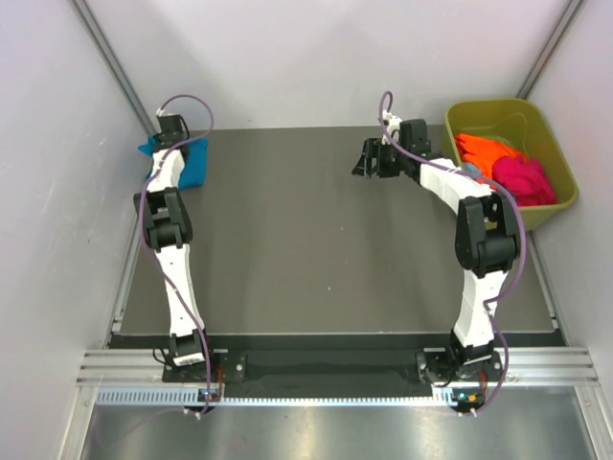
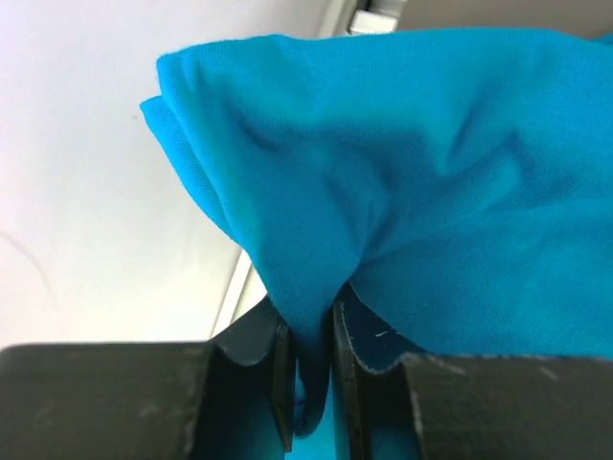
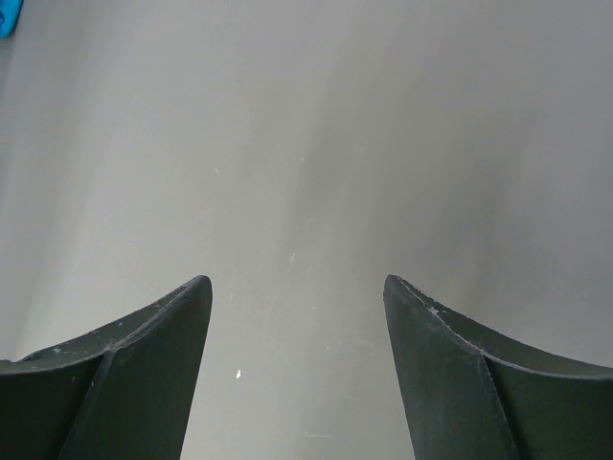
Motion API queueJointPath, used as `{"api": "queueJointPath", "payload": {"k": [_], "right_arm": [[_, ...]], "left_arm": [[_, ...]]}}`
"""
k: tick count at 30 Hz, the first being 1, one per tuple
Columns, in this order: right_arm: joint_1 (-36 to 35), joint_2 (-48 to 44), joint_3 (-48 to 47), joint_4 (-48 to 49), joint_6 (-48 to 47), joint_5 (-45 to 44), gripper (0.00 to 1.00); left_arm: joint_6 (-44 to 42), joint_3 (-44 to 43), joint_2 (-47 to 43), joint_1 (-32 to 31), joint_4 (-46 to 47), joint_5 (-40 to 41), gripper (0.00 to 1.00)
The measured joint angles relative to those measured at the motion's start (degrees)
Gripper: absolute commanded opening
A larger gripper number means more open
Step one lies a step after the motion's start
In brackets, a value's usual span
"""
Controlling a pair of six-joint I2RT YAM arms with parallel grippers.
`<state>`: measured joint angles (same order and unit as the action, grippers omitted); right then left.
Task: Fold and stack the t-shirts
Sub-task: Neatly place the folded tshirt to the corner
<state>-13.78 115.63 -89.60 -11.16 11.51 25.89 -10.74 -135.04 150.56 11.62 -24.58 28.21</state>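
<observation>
Top view first: the teal t-shirt [image 1: 190, 165] is bunched up at the far left corner of the table [image 1: 287, 249], right on the table's left edge and close to the white side wall. The left arm [image 1: 168, 206] stretches along that edge up to it, so it's tight on that side. The right gripper [image 1: 369, 158] sits near the far edge, right of centre, over bare tabletop. There's lots of open dark surface between the two arms and toward the near edge. Over at the far right corner is the olive tub [image 1: 567, 187], with an orange t-shirt [image 1: 484, 150] and a magenta t-shirt [image 1: 525, 180] heaped inside.

Left wrist view: the left gripper [image 2: 311, 335] is pinching a fold of the teal cloth, jaws nearly together with fabric squeezed between. The rest billows up past it, with white wall behind.

Right wrist view: the right claw is spread wide with nothing between its fingers, only plain grey tabletop. A sliver of teal pokes in at the top left corner.
</observation>
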Motion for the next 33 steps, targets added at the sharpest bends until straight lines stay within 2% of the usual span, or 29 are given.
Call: {"api": "queueJointPath", "payload": {"k": [7,10,11,12,15,16,22,24,29,33], "right_arm": [[0.0,-0.3,0.1,0.0,0.0,0.0,0.73],[0.0,-0.3,0.1,0.0,0.0,0.0,0.73],[0.0,-0.3,0.1,0.0,0.0,0.0,0.73],[0.0,-0.3,0.1,0.0,0.0,0.0,0.73],[0.0,-0.3,0.1,0.0,0.0,0.0,0.73],[-0.1,-0.3,0.1,0.0,-0.1,-0.1,0.73],[-0.6,-0.3,0.1,0.0,-0.1,-0.2,0.73],[-0.9,-0.3,0.1,0.0,-0.1,-0.2,0.73],[-1.2,-0.3,0.1,0.0,-0.2,-0.3,0.73],[-1.2,-0.3,-0.1,-0.2,-0.5,-2.1,0.76]], "left_arm": [[-1.6,0.0,0.0,0.5,2.4,1.9,0.09],[-2.6,0.0,0.1,0.7,3.4,2.3,0.12],[-2.8,0.0,0.1,0.8,3.7,2.3,0.16],[-3.1,0.0,0.2,0.8,4.1,2.3,0.31],[-4.6,0.0,0.8,0.8,5.2,2.3,0.57],[-5.2,0.0,0.9,0.8,5.7,2.3,0.61],[-6.7,-0.7,1.4,-0.3,8.0,2.3,0.72],[-6.8,-1.0,1.3,-1.4,9.4,2.3,0.73],[-5.9,0.2,-1.2,-8.3,13.5,2.4,0.77],[-3.9,5.2,-7.9,-15.2,15.2,-0.4,0.77]]}}
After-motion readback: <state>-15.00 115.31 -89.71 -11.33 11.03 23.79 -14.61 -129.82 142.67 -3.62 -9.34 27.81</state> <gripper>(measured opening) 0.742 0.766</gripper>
